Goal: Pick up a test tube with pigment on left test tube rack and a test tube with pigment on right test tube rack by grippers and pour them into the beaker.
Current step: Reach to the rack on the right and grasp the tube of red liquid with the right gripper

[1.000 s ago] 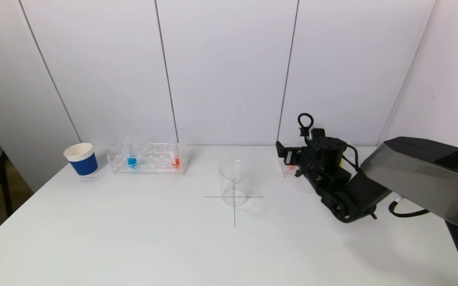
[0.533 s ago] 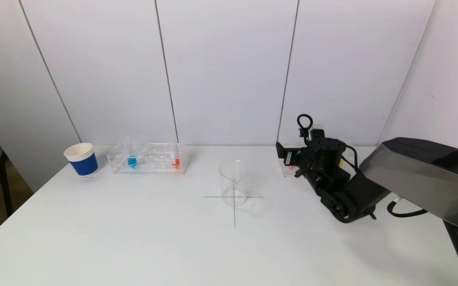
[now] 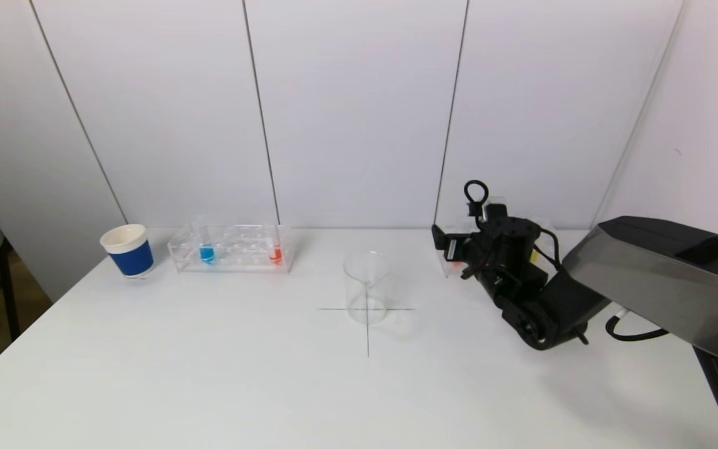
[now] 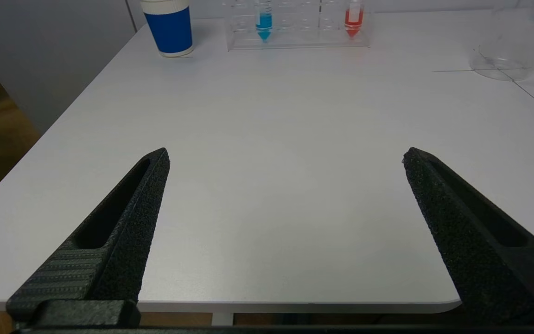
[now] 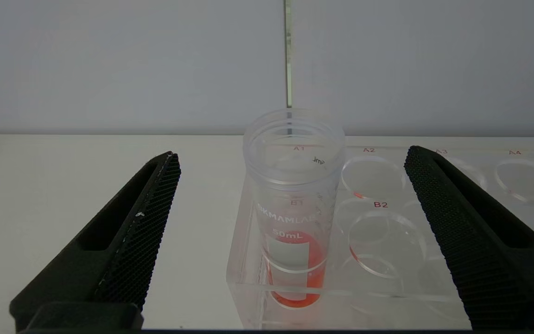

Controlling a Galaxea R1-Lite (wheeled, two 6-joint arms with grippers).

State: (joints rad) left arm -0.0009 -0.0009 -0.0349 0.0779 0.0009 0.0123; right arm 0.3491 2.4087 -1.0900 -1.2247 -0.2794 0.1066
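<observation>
The left clear rack (image 3: pixel 230 248) holds a blue-pigment tube (image 3: pixel 206 252) and a red-pigment tube (image 3: pixel 275 252); both also show as the blue tube (image 4: pixel 263 21) and the red tube (image 4: pixel 353 19). An empty glass beaker (image 3: pixel 366 287) stands on a cross mark mid-table. My right gripper (image 5: pixel 291 160) is open at the right rack (image 5: pixel 434 260), its fingers on either side of a red-pigment tube (image 5: pixel 295 204) but clear of it. In the head view the right arm (image 3: pixel 508 268) hides most of that rack. My left gripper (image 4: pixel 285 157) hangs open over the table's near left edge, out of the head view.
A blue-and-white paper cup (image 3: pixel 128 250) stands left of the left rack. The white table (image 3: pixel 209 374) meets the wall behind the racks. The right rack has several empty holes (image 5: pixel 372 176).
The right arm has barely moved at the right rack. Nothing else has moved.
</observation>
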